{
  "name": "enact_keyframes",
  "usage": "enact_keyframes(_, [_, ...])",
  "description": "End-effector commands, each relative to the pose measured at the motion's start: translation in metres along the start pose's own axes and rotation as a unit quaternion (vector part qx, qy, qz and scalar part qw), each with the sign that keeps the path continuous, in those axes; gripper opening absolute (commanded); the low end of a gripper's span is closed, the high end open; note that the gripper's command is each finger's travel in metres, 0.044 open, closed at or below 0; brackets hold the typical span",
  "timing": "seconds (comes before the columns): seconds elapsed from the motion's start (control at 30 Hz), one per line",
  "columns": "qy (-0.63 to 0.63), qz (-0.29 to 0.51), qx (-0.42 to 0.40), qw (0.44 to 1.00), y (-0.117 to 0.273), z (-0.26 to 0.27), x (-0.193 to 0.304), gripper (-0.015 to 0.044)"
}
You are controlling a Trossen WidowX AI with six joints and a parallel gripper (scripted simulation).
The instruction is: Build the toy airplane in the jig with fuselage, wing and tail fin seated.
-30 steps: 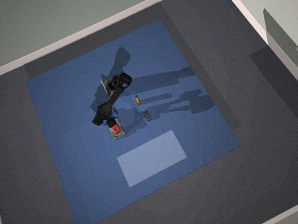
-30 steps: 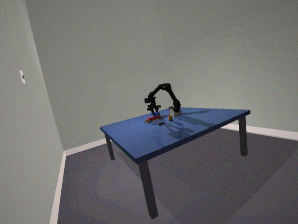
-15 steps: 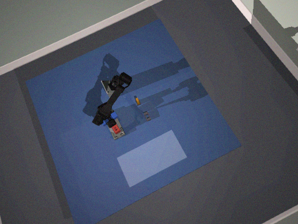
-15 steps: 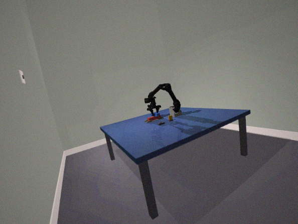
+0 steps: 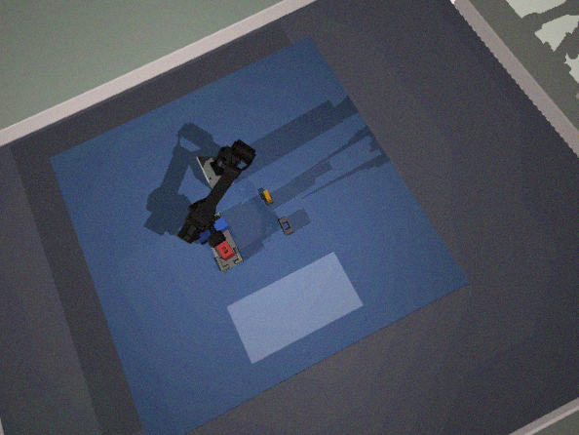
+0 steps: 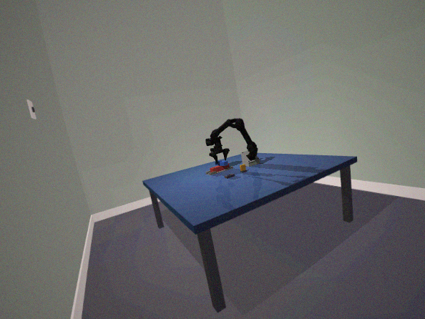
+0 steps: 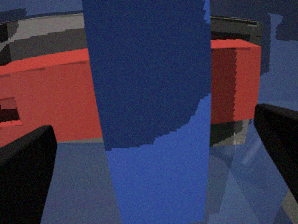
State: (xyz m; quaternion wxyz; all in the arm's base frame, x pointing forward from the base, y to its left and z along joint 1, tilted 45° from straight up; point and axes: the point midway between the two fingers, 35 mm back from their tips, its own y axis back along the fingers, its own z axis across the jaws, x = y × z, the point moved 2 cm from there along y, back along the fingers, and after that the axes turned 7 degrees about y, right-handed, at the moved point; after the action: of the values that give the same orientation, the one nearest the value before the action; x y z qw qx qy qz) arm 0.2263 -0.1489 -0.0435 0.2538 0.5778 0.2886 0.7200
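Observation:
The red fuselage point(image 5: 225, 250) point(image 6: 216, 169) point(image 7: 55, 102) lies lengthwise in the grey jig point(image 5: 229, 266) point(image 7: 55, 31); an open socket shows in its top. The blue wing point(image 5: 221, 224) point(image 7: 157, 175) lies across the fuselage; its tab and the socket under it are hidden, so how deep it sits cannot be told. My gripper point(image 6: 221, 162) point(image 7: 157, 125) is open, its fingers standing apart on both sides of the wing, with gaps between. The orange tail fin point(image 5: 267, 196) point(image 6: 242, 167) stands on the table, away from the jig.
A small dark grey piece with an opening point(image 5: 289, 232) point(image 6: 230, 176) lies beyond the tail fin, to the jig's right in the top view. The pale base plate point(image 5: 210, 172) of the arm is behind the jig. A light rectangle point(image 5: 294, 307) is on the blue table top point(image 5: 161, 317) point(image 6: 179, 193).

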Motion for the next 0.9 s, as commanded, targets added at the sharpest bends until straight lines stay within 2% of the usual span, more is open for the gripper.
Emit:
enact_keyframes(0.0, [0.002,-0.009,-0.004,1.0,0.051,0.0,-0.003,0.044])
enact_keyframes(0.1, [0.001,-0.008,-0.005,1.0,0.072,-0.002,-0.001,0.044])
enact_keyframes(0.33, [0.009,-0.008,-0.005,1.0,0.072,0.001,-0.003,0.044])
enact_keyframes(0.47, [0.171,-0.009,-0.003,0.985,0.071,0.001,-0.004,0.044])
enact_keyframes(0.6, [0.36,-0.009,-0.001,0.933,0.07,0.001,-0.004,0.044])
enact_keyframes(0.77, [0.575,-0.009,0.001,0.818,0.069,0.001,-0.004,0.044])
enact_keyframes(0.87, [0.633,-0.009,0.001,0.774,0.068,0.001,-0.004,0.044])
